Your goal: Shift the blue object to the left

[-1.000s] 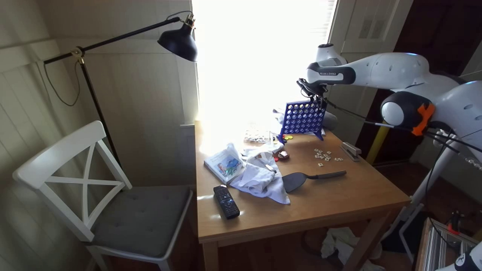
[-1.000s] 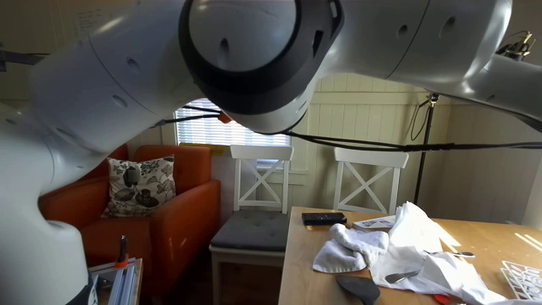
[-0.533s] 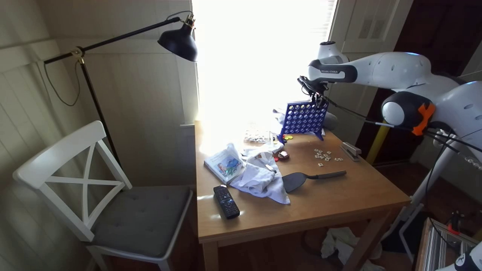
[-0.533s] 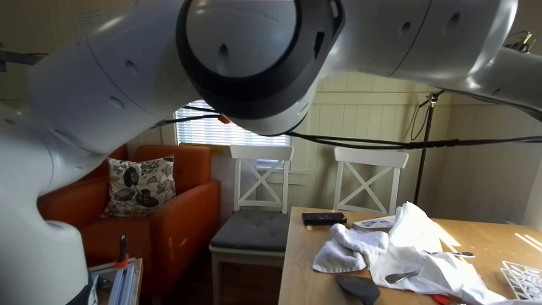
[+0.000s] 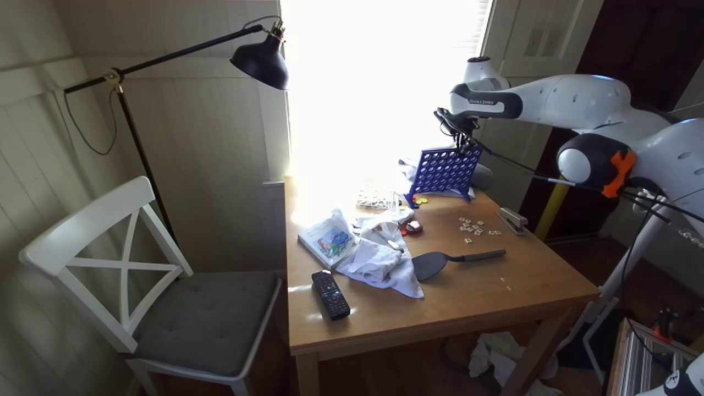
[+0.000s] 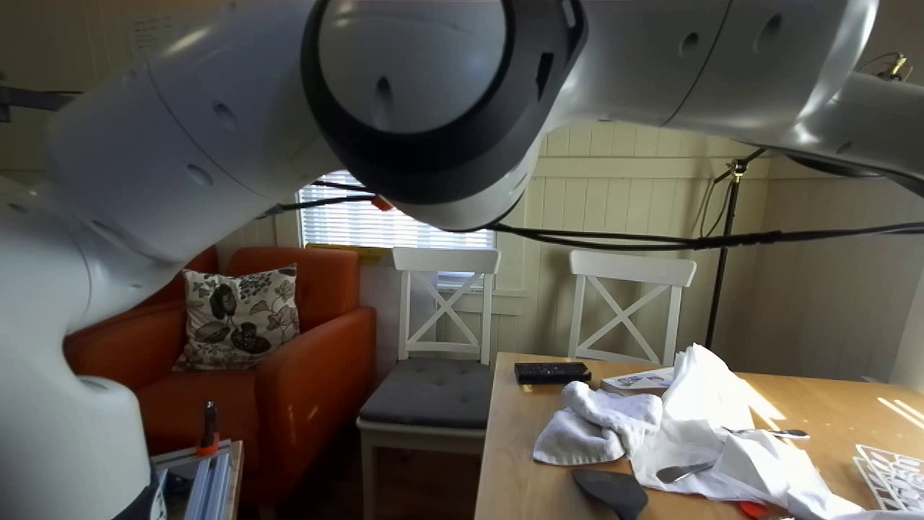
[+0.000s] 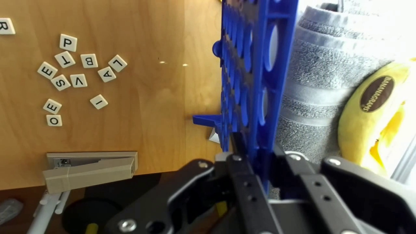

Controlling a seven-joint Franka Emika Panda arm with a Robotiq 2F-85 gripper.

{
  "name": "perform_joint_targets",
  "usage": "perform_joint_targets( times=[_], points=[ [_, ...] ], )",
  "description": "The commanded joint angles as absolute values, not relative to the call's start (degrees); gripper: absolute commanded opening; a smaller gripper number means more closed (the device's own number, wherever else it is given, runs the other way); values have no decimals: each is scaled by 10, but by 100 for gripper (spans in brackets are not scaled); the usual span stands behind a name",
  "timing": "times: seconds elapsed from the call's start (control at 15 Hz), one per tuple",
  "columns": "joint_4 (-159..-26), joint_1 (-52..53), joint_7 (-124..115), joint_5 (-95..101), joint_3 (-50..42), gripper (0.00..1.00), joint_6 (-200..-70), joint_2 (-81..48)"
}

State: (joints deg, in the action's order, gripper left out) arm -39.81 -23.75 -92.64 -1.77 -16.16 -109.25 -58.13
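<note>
The blue object is an upright game grid full of round holes, standing on feet at the back right of the table; I see it in an exterior view (image 5: 446, 170) and edge-on in the wrist view (image 7: 286, 29). My gripper (image 7: 259, 152) has one finger on each side of the grid's upper edge, shut on it. From outside, the gripper (image 5: 463, 144) sits at the grid's top, towards its right corner. The grid leans slightly, its left foot appearing to rest on the table. The finger pads' contact faces are partly hidden in shadow.
Letter tiles (image 7: 78, 80) and a stapler (image 7: 91, 170) lie in front of the grid. Behind it are a rolled grey towel (image 7: 318, 74) and a yellow banana pouch (image 7: 367, 110). Further off lie a spatula (image 5: 432, 265), a white cloth (image 5: 379, 264) and a remote (image 5: 331, 295).
My jaws have closed on the grid. In an exterior view the grid's top has shifted slightly right and up, so it leans more; the arm has risen a little.
</note>
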Motion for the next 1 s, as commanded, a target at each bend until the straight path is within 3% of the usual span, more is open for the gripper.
perform_joint_targets(
  times=[0.0, 0.47, 0.93],
  points=[
    [-375, -244, -916, -31, -153, 5, -1048, -538],
    [-385, -237, -753, -44, -105, 5, -918, -433],
    [-404, -161, -648, -25, -60, 5, -817, -391]
  ],
)
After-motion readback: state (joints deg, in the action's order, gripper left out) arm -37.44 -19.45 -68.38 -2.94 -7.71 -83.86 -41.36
